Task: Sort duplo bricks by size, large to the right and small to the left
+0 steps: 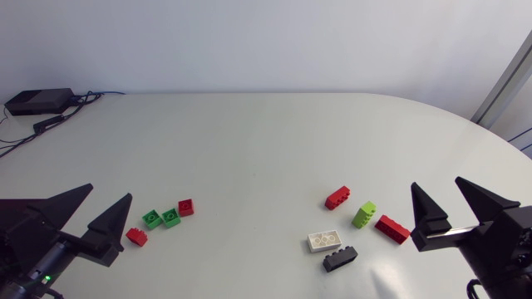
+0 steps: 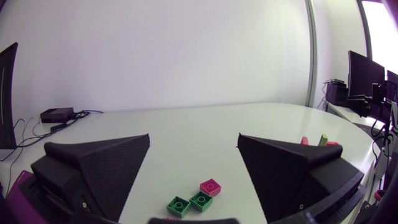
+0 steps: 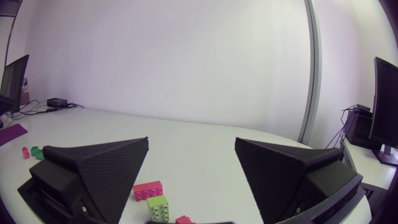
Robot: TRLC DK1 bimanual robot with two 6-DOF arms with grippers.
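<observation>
Small bricks lie at the left: a red one [image 1: 136,237], two green ones [image 1: 152,219] [image 1: 170,218] and another red one [image 1: 185,207]. My left gripper [image 1: 110,192] is open just left of them. In the left wrist view the green pair [image 2: 178,205] [image 2: 201,200] and a red brick [image 2: 210,186] lie ahead of the open left gripper [image 2: 194,135]. At the right lie long bricks: red [image 1: 337,198], lime green [image 1: 364,214], red [image 1: 391,228], white [image 1: 325,241], black [image 1: 340,259]. My right gripper [image 1: 435,182] is open beside them. Ahead of the right gripper [image 3: 191,140] lie a red brick [image 3: 147,190] and the lime brick [image 3: 158,207].
A black box [image 1: 37,101] with cables sits at the table's far left corner. The white table [image 1: 266,149] curves away at the back right.
</observation>
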